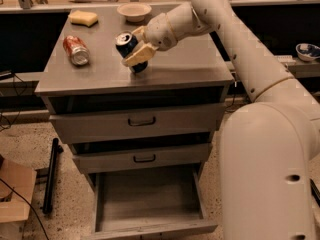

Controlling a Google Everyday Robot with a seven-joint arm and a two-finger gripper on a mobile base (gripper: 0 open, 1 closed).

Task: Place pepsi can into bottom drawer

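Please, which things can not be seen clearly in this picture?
- Camera view: the hand, over the cabinet top and shut on the tilted pepsi can, hides the can's logo.
- Whether the can's base touches the top: hidden by the hand and shadow.
- Front of the bottom drawer: cut off by the lower picture edge.
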